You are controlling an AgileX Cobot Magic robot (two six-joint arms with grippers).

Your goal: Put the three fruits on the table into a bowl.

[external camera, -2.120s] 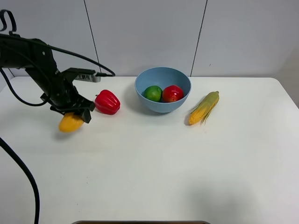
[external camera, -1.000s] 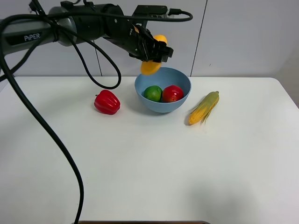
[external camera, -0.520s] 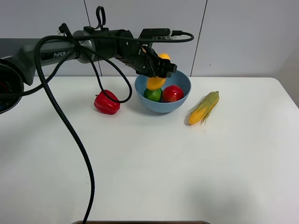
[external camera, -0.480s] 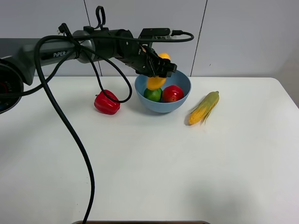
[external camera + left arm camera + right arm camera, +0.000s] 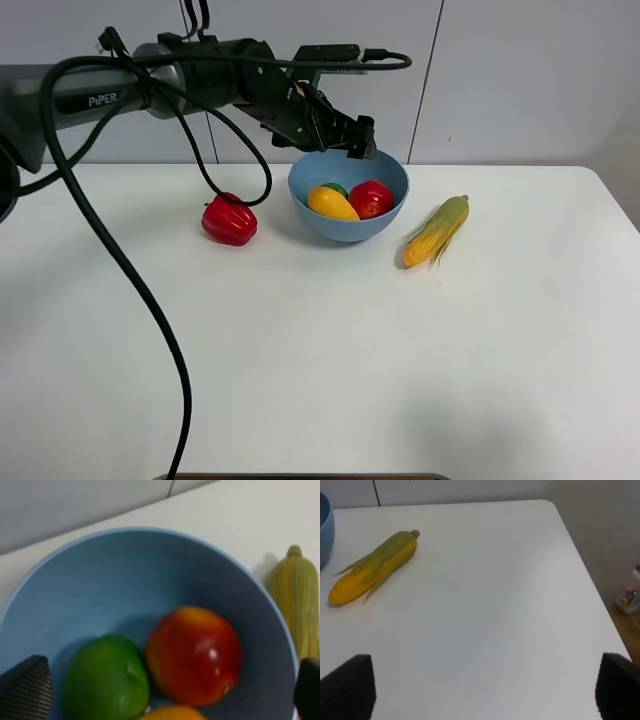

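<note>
1. You are looking at the release step: the mango [image 5: 332, 203] is lying in the bowl [image 5: 392, 214], leaning on the green lime-like fruit [image 5: 333, 188] and just left of the red-yellow apple-like fruit [image 5: 371, 199]. All 3 fruits are sitting inside, so the task is reading as done.
2. The left fingers [image 5: 22, 690] are standing wide apart and holding nothing; in the left wrist view their 2 tips are framing the bowl with open space between them.
3. The left gripper [image 5: 345, 140] is hanging over the far left rim, above the fruits and clear of them, with the mango below it on the near side.
4. Your next move, as I judge it, is lifting that arm straight up and pulling it back left, clearing the rim and the bell pepper [image 5: 229, 219].
5. The right fingers [image 5: 350, 685] are spread wide over bare counter [image 5: 485, 620], the corn cob [image 5: 375, 565] lying beyond them.
</note>
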